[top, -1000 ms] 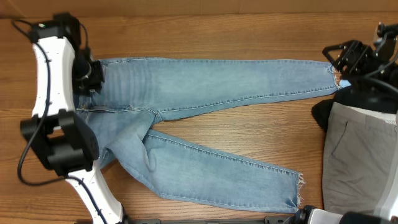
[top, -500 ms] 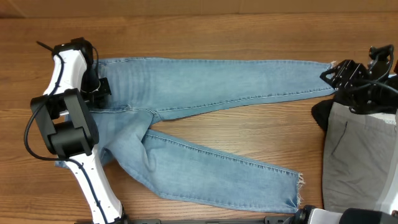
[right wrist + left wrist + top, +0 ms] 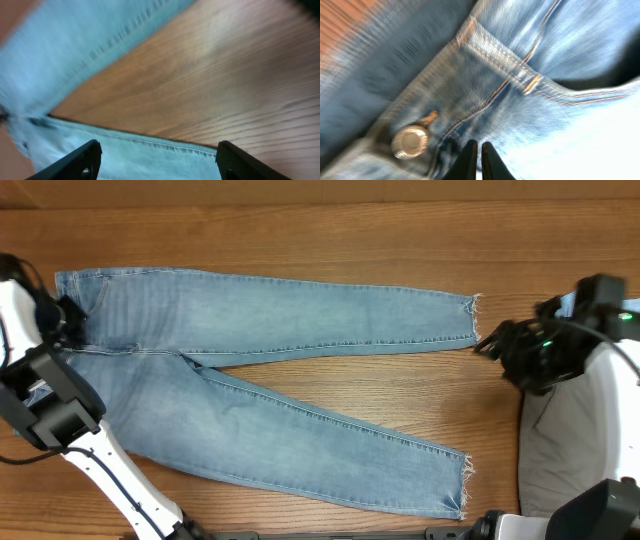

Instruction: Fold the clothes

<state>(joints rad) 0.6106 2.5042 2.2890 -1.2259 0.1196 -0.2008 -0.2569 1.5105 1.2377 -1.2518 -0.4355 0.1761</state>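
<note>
left pincer (image 3: 477,151) together, seemingly nipping jeans (image 3: 280,310) waistband; button (image 3: 410,141) visible from wrist only | right pincer (image 3: 159,152) apart

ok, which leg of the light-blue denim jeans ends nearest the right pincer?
The upper straight leg: its frayed hem lies just beside the open right pincer. The lower slanted leg's hem ends clearly farther off.

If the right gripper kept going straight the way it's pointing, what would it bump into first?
Most likely the jeans. In the wrist view, denim with a stitched seam lies right between the open fingers of the right gripper, with bare table beyond. Its height above the cloth is unclear.
</note>
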